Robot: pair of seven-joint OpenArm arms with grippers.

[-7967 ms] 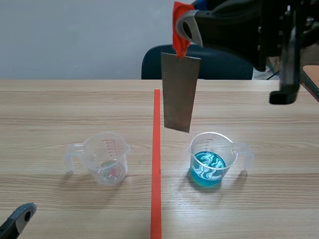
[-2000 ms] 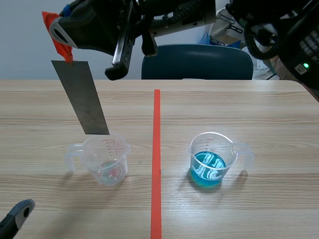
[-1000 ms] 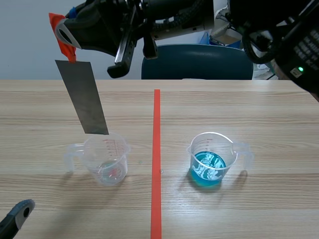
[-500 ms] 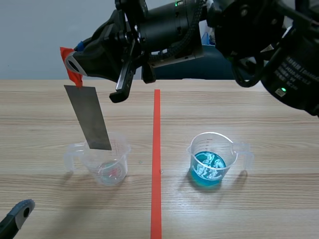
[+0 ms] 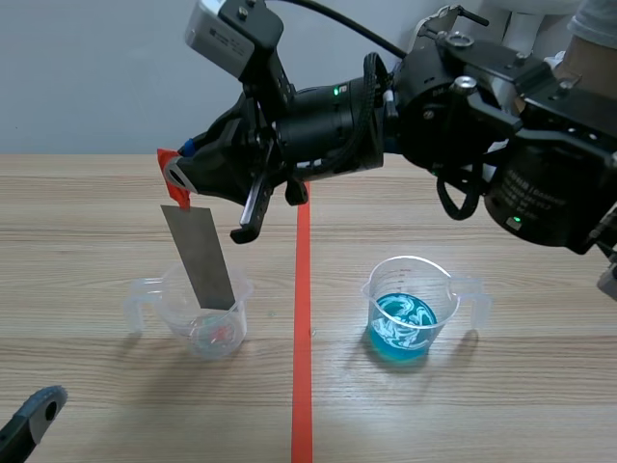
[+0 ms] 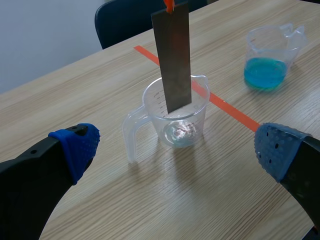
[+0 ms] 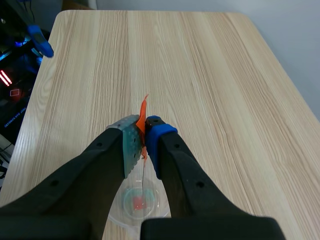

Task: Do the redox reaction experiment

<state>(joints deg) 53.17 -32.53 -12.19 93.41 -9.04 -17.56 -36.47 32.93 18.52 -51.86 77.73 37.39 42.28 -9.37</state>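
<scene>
A grey metal strip (image 5: 201,257) with an orange-red tape tab (image 5: 170,164) hangs tilted, its lower end inside the clear measuring cup (image 5: 204,309) left of the tape line. My right gripper (image 5: 176,177), reaching across from the right, is shut on the tab. In the right wrist view the tab (image 7: 143,122) sits between the pads with the cup (image 7: 136,206) below. The left wrist view shows the strip (image 6: 173,55) dipping into the cup (image 6: 176,119). My left gripper (image 6: 175,150) is open, low near the table's front left. A second cup with blue liquid (image 5: 405,309) stands right of the line.
An orange-red tape line (image 5: 303,318) runs down the middle of the wooden table (image 5: 501,386). A dark blue chair (image 6: 125,15) stands behind the far edge. The left arm's finger (image 5: 31,422) shows at the front left corner.
The right arm carried the strip from above the blue cup over to the left cup, then lowered it; its lower end has now dropped inside the cup.
</scene>
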